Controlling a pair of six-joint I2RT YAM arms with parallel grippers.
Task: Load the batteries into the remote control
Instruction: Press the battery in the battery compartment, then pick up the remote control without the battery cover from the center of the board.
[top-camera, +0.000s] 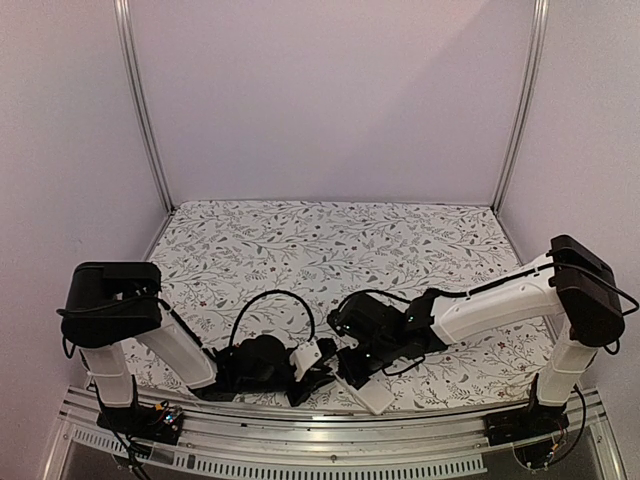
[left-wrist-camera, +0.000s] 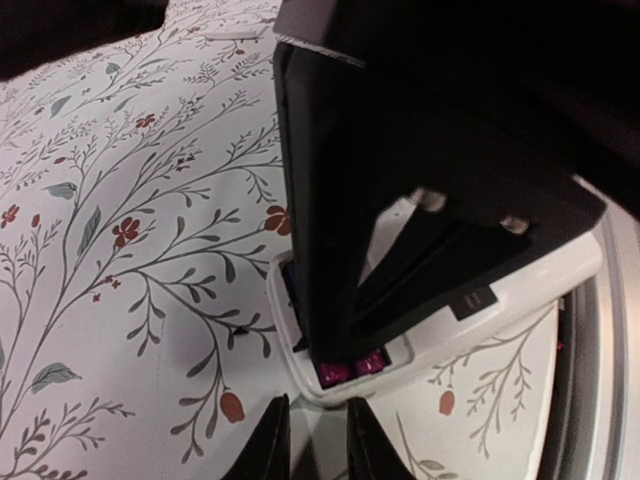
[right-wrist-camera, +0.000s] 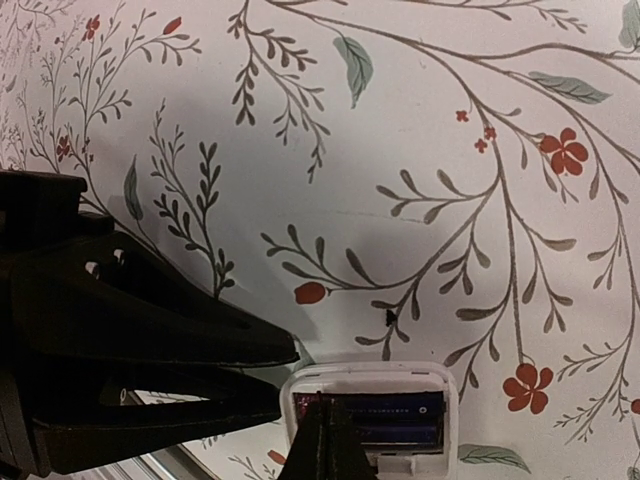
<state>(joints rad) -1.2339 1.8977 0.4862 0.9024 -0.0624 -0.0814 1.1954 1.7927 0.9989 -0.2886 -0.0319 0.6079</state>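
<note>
near rail: a metal rail (top-camera: 330, 437) runs along the front edge of the bench (top-camera: 330, 240), with an arm base fixed near each end of it.
remote control: the white remote control (top-camera: 377, 397) lies on the bench just behind the rail, about midway between the two bases, back side up with its battery slot open.
batteries: the dark batteries (right-wrist-camera: 400, 408) lie crosswise in that slot, one beside the other, partly covered by the right fingers.
right end effector: the right end effector (right-wrist-camera: 323, 415) has its fingers pressed together into a single point, tip down in the open slot at one end.
left end effector: the left end effector (left-wrist-camera: 318, 425) has its fingers a narrow gap apart, tips right at the remote's short end; the view there is cramped and i can't tell whether they pinch it.
arms: the left arm (top-camera: 110, 300) and the right arm (top-camera: 500, 305) are both folded low and inward, meeting over the remote.
bench cover: a white cloth printed with leafy twigs and small red flowers spreads behind them.
far end: metal posts (top-camera: 140, 100) and pale walls close the back.
</note>
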